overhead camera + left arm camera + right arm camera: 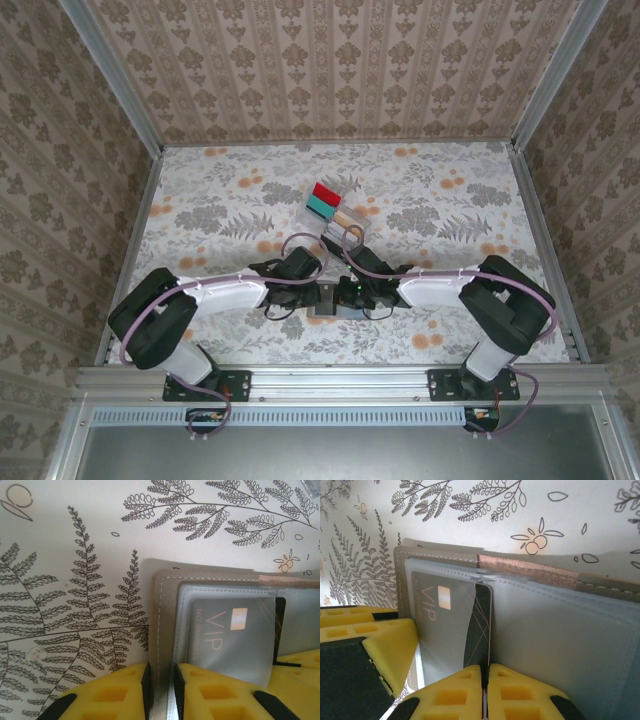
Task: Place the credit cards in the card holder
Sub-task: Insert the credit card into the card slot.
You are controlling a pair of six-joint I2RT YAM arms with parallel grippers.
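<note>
Left gripper (161,682) narrowly pinches card holder (165,587); right gripper (485,680) pinches dark card (482,625).

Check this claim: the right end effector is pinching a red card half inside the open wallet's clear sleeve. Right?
Not quite: the card pinched by the right end effector is black, not red, as the right wrist view shows. The rest holds.

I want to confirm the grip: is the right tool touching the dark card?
Touching. The right wrist view shows the right tool shut on the dark card, pinching its near edge.
</note>
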